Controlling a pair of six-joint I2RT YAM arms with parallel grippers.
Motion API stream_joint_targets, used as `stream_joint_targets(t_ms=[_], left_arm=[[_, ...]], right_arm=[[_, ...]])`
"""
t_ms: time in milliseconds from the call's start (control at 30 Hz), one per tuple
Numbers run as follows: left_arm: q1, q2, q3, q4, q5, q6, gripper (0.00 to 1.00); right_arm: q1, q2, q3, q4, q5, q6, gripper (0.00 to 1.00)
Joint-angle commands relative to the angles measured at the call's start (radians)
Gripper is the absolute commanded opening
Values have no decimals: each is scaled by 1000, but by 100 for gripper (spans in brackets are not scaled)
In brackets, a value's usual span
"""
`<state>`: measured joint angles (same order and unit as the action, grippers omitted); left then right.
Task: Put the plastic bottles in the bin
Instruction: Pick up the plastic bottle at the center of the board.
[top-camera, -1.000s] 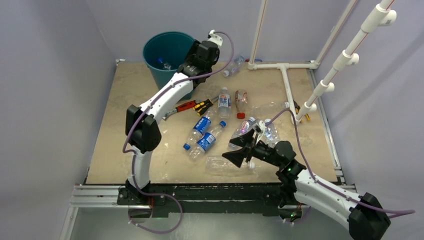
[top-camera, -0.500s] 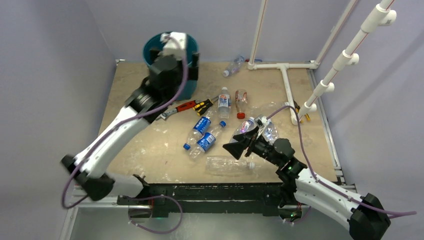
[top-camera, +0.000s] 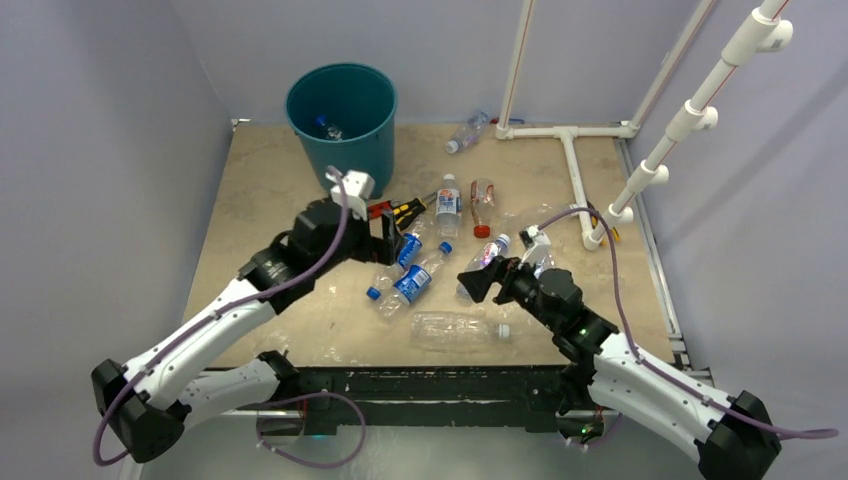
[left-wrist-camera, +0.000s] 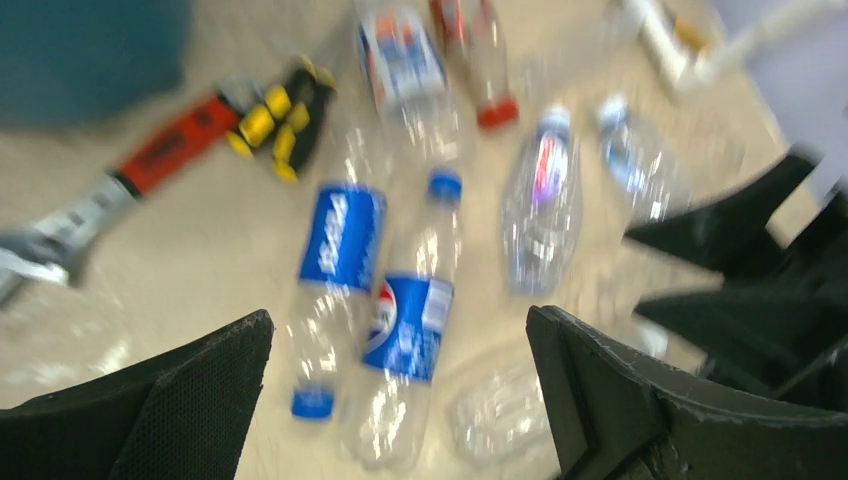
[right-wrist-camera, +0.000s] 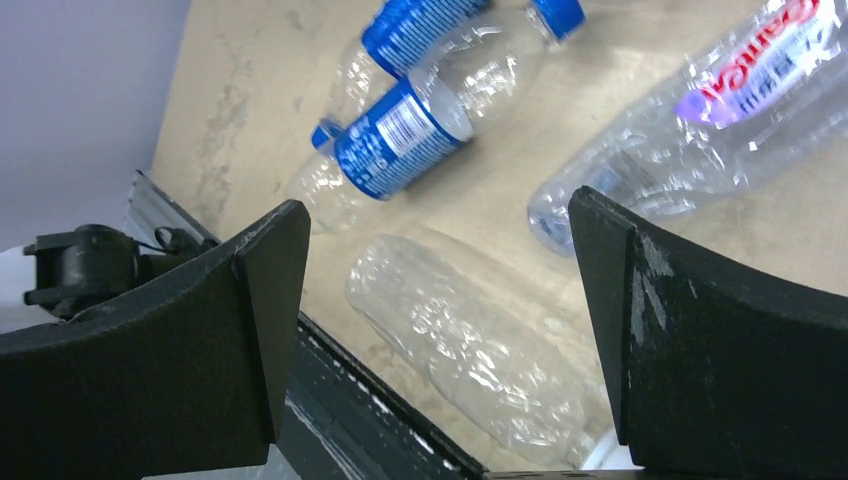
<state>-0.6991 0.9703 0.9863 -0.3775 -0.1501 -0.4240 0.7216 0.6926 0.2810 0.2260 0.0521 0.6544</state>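
Showing only a smeared corner of the round teal-blue plastic bin (left-wrist-camera: 90, 48), the left wrist view is leaving bottle labels hard to read. From above, one small clear plastic bottle (top-camera: 328, 127) is lying inside the bin, the rest of its floor sitting in shadow. Other plastic bottles (top-camera: 405, 272) are lying scattered across the tan tabletop (top-camera: 270, 200), hemmed by pale grey walls (top-camera: 100, 120) and white piping (top-camera: 572, 165). The left gripper (top-camera: 385, 235) and right gripper (right-wrist-camera: 435, 205) are hovering over them, jaws spread wide, grasping nothing.
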Motion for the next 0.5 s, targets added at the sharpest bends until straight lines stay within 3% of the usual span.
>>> stream_joint_targets(t_ms=[0, 267, 333, 467], left_arm=[[-89, 22, -84, -4, 132, -38, 99], [-686, 220, 3, -50, -365, 152, 99], [-744, 257, 0, -31, -410, 212, 99], [-752, 299, -50, 42, -408, 282, 99]], right_arm=[[-2, -81, 29, -156, 62, 49, 99], [-2, -405, 4, -275, 110, 122, 99], [-2, -457, 2, -294, 134, 128, 99], [-2, -515, -2, -335, 151, 133, 98]])
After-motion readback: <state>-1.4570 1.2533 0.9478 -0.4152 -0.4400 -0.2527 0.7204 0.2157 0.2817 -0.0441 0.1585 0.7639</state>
